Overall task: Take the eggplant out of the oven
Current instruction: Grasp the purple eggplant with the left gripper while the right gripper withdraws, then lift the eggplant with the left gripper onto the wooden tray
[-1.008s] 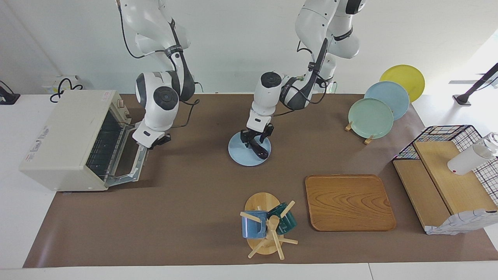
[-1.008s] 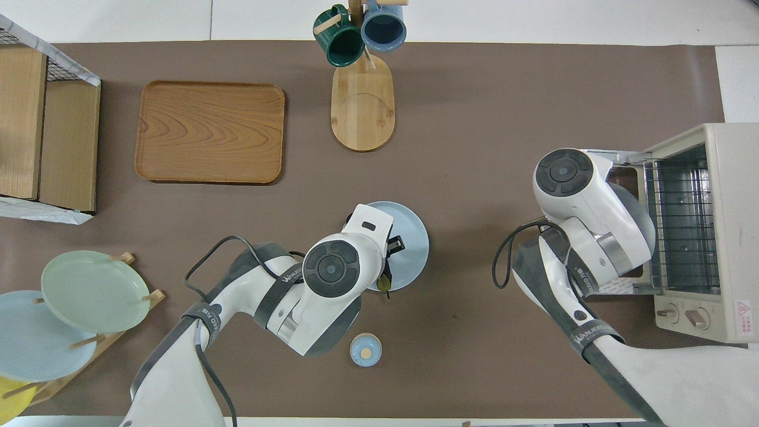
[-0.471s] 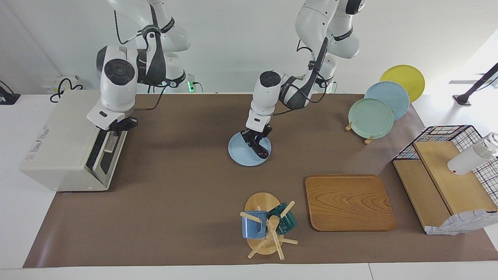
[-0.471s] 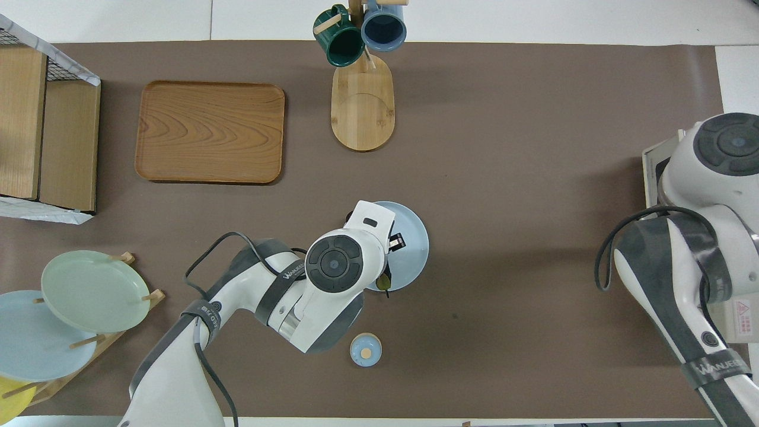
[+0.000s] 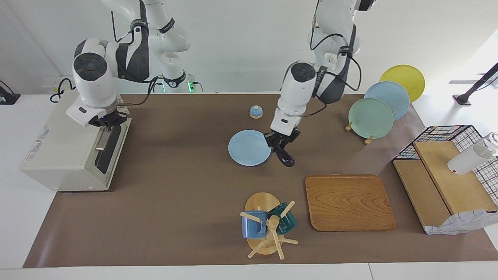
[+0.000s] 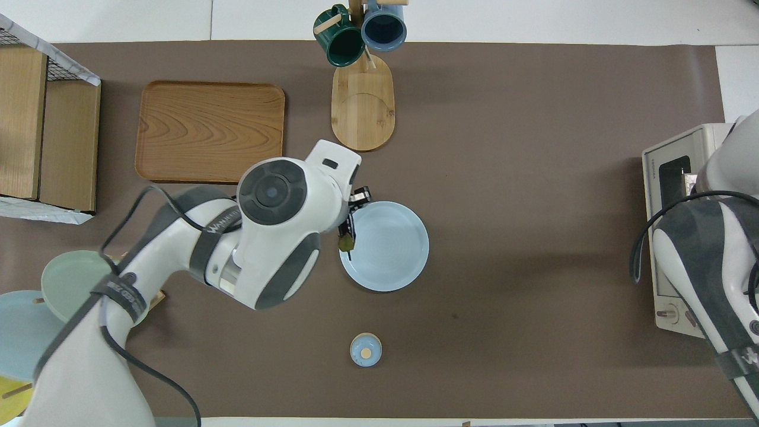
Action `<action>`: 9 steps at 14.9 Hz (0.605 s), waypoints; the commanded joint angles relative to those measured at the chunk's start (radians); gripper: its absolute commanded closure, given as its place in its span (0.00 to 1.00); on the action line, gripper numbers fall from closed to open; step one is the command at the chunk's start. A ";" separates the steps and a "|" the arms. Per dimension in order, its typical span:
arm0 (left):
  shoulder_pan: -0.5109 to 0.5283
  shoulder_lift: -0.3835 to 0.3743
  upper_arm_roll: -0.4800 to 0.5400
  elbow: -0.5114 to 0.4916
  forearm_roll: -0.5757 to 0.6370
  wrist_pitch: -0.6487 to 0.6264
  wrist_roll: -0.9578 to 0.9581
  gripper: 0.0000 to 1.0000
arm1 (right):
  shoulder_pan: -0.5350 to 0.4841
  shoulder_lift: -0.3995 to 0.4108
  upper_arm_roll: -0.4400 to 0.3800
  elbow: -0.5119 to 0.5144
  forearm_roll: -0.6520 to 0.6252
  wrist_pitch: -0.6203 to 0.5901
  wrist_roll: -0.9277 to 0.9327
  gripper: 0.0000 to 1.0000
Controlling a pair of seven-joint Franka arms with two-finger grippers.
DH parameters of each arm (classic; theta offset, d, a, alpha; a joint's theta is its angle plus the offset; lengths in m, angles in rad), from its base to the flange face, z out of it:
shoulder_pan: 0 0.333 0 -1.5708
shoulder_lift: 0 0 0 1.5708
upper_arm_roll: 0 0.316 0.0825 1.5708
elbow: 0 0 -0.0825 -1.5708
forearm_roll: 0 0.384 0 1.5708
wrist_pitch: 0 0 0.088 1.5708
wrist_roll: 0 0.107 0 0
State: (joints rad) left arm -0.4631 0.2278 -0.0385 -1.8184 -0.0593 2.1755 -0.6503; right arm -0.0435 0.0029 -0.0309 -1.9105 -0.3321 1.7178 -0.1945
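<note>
The dark purple eggplant (image 5: 286,157) hangs from my left gripper (image 5: 281,145), which is shut on its upper end and holds it in the air over the mat, just off the rim of the blue plate (image 5: 248,148) toward the left arm's end. In the overhead view the left hand (image 6: 354,204) covers most of it and only the stem end of the eggplant (image 6: 345,241) shows. The cream oven (image 5: 64,144) stands at the right arm's end with its dark door shut. My right gripper (image 5: 104,122) is at the top edge of that door.
A small blue knobbed lid (image 5: 256,112) lies nearer to the robots than the plate. A wooden tray (image 5: 348,202) and a mug tree (image 5: 267,227) stand farther out. A plate rack (image 5: 371,116) and a wire basket with wooden boards (image 5: 447,175) are at the left arm's end.
The left gripper has lifted the eggplant off the blue plate and moved it toward the left arm's end. The right arm swung the oven door up and it is now shut.
</note>
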 commanded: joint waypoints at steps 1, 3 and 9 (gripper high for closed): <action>0.163 0.103 -0.015 0.143 -0.025 -0.072 0.240 1.00 | -0.006 0.017 0.008 0.144 0.124 -0.095 -0.029 0.88; 0.234 0.207 -0.012 0.279 -0.028 -0.121 0.366 1.00 | 0.002 0.019 0.014 0.175 0.198 -0.093 -0.023 0.79; 0.340 0.410 -0.015 0.458 -0.024 -0.090 0.529 1.00 | 0.010 0.031 0.016 0.246 0.288 -0.119 0.006 0.00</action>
State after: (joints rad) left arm -0.1316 0.5836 -0.0426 -1.4365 -0.0756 2.0914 -0.1541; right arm -0.0339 0.0102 -0.0186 -1.7149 -0.0744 1.6374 -0.2000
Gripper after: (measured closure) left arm 0.630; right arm 0.388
